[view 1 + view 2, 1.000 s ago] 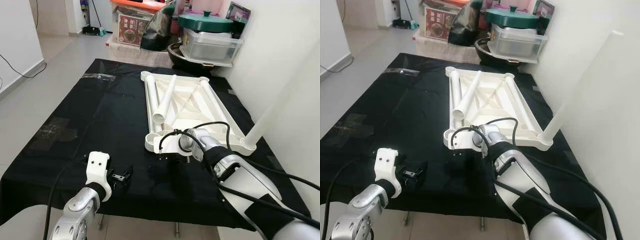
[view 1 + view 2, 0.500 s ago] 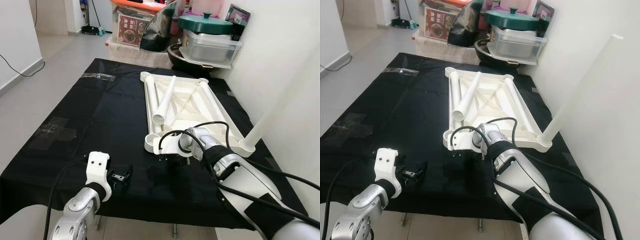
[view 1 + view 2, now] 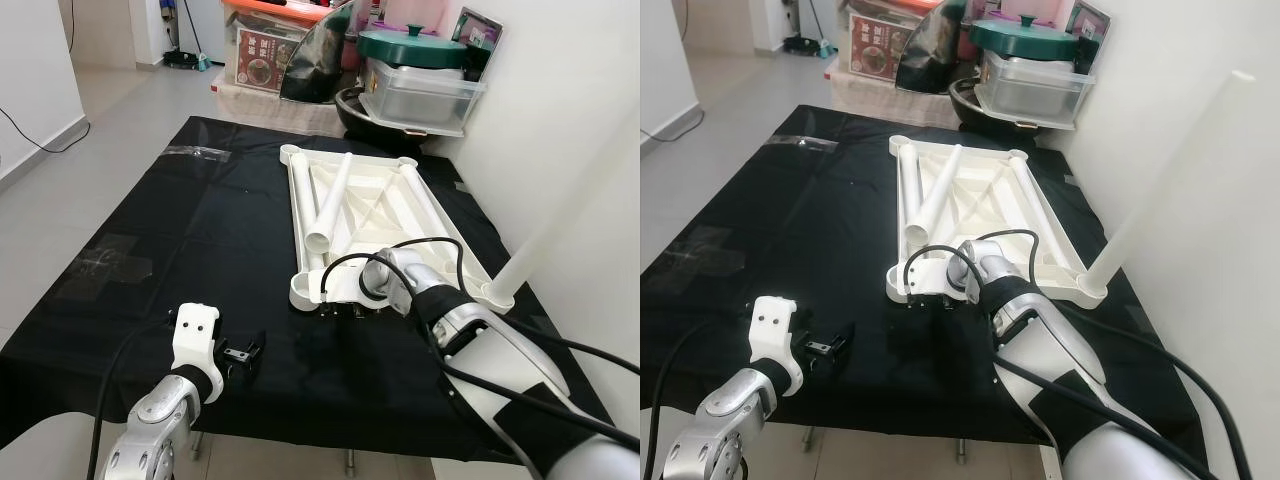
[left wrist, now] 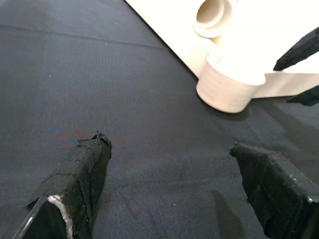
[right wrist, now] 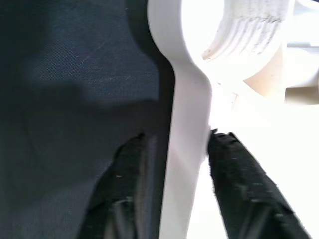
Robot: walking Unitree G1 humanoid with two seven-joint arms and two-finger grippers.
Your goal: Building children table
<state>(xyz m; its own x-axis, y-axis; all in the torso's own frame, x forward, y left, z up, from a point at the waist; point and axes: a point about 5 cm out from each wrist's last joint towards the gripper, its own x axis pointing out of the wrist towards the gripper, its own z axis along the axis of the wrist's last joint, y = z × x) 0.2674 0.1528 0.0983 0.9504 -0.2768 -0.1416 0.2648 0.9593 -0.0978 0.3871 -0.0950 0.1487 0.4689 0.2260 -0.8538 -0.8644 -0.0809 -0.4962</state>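
Note:
A white plastic table top (image 3: pixel 445 230) lies upside down on the black-covered table (image 3: pixel 200 230). One white leg (image 3: pixel 1160 190) stands screwed into its near right corner, leaning toward the wall. Three loose legs (image 3: pixel 332 200) lie inside the top. My right gripper (image 3: pixel 343 309) is at the top's near edge beside the near left corner socket (image 3: pixel 303 290). Its fingers (image 5: pixel 127 169) straddle the white rim (image 5: pixel 187 149), pressed against it. My left gripper (image 3: pixel 245 352) hovers low over the cloth at the front left, open, with nothing between its fingers (image 4: pixel 84 164).
Storage boxes (image 3: pixel 265 55), a green-lidded pot on a clear tub (image 3: pixel 415 75) and a dark pan (image 3: pixel 365 110) crowd the table's far end. A white wall (image 3: pixel 580 90) runs close along the right. Open floor (image 3: pixel 60 190) lies to the left.
My right wrist has edged closer to the table top's near rim and the top has shifted very slightly. The left arm has stayed put.

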